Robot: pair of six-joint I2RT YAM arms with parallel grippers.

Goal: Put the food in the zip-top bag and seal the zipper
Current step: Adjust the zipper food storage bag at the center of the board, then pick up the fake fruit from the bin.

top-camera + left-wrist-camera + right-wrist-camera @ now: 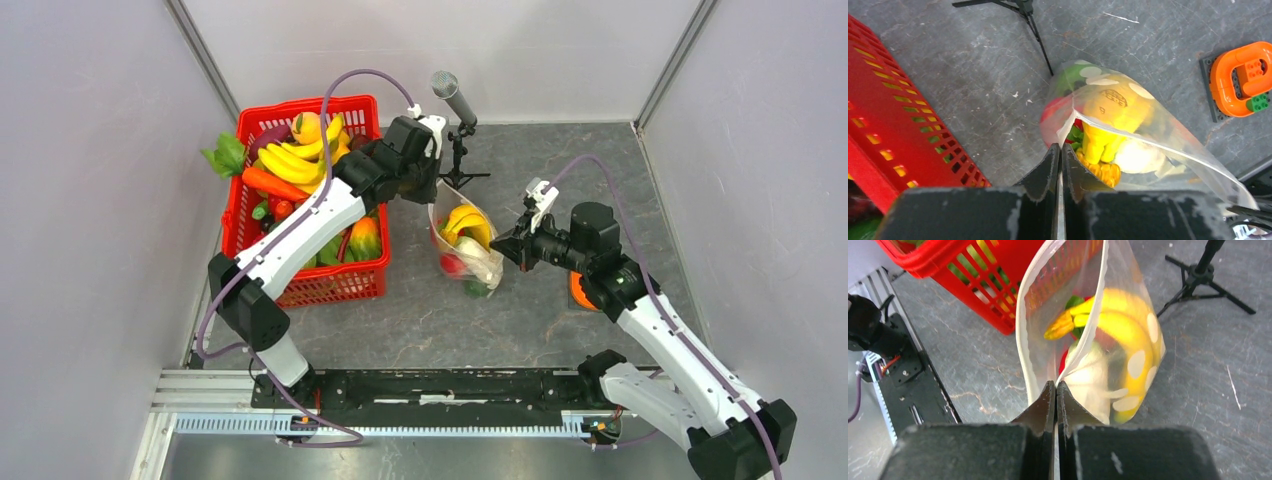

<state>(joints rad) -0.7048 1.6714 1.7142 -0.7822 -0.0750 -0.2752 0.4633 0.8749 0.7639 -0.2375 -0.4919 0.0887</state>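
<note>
From above, the clear white-dotted plastic zip-top bag point(468, 248) is stretched between the two arms over the grey counter point(420, 320), beside a red plastic lattice basket point(300, 285) — glossy yellow toy bananas point(465, 222) inside it. The left wrist view shows the left claw point(1059, 150) pressed together on the bag's edge. The right wrist view shows the right claw point(1055, 387) pinching the opposite corner, the thin white zipper strip point(1019, 335) gaping apart — unsealed.

Items I can log from here:
- Clear thin plastic zip-top bag with white dots point(1135, 365): glossy, creased film.
- Yellow toy bananas point(1120, 322): smooth, shiny plastic.
- Red lattice basket point(903, 120): moulded plastic with a slight sheen.
- Grey table top point(973, 65): matt, mottled and scratched.
- Left gripper point(1057, 149): black fingers point(1040, 172), matt, scuffed pale at the edges.
</note>
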